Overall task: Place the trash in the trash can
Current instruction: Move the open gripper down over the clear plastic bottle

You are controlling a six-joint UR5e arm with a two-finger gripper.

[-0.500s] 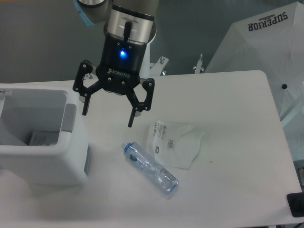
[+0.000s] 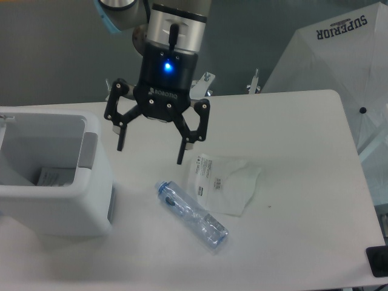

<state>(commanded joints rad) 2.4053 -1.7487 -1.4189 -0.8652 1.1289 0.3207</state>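
From my remote station, the trash can (image 2: 51,176) sat at the left edge of the table (image 2: 303,182), with something flat lying inside it. The bottle (image 2: 191,216) lay on its side right of the can, near the front. The pouch (image 2: 221,182) lay flat just behind it, apparently touching. The gripper (image 2: 150,155) hung above the table, behind the bottle and left of the pouch.

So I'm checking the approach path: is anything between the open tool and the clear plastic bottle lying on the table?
Nothing visible. The open tool hangs above the bare white table, up-left of the clear plastic bottle with blue cap.
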